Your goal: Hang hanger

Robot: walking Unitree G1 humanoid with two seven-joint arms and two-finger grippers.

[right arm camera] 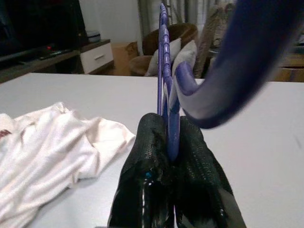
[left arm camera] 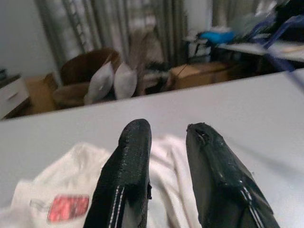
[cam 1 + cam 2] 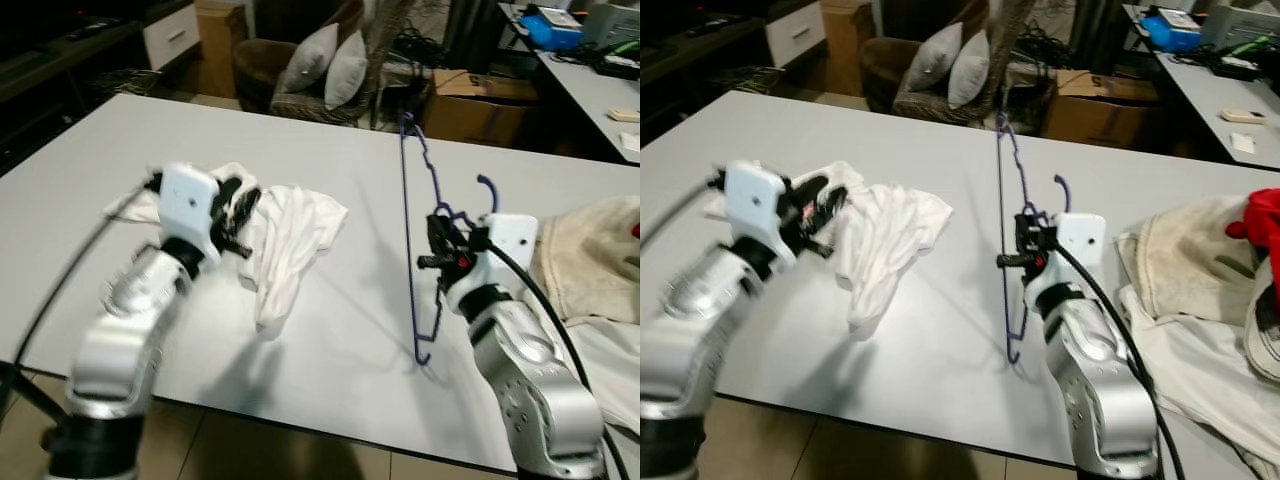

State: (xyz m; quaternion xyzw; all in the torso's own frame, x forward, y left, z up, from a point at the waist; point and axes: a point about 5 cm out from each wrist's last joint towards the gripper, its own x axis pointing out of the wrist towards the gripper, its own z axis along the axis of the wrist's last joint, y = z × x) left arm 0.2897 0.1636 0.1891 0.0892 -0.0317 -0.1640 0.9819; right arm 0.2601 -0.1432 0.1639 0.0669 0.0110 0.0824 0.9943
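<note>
The right gripper (image 1: 168,142) is pinching the thin blue wire hanger (image 3: 408,230) near its neck, its black textured fingers (image 1: 147,156) pressing closed on the wire. The hanger is standing on edge, its lower corner reaching down to the bench (image 3: 330,330) and its top corner rising above. The left gripper (image 2: 166,142) is hovering over a crumpled white shirt (image 3: 285,235), its fingers standing slightly apart, gripping nothing. Smooth pale bench surface is lying open between shirt and hanger. A heap of cream cloth (image 3: 590,260) is sitting just beside the right arm, near the bench's right edge.
</note>
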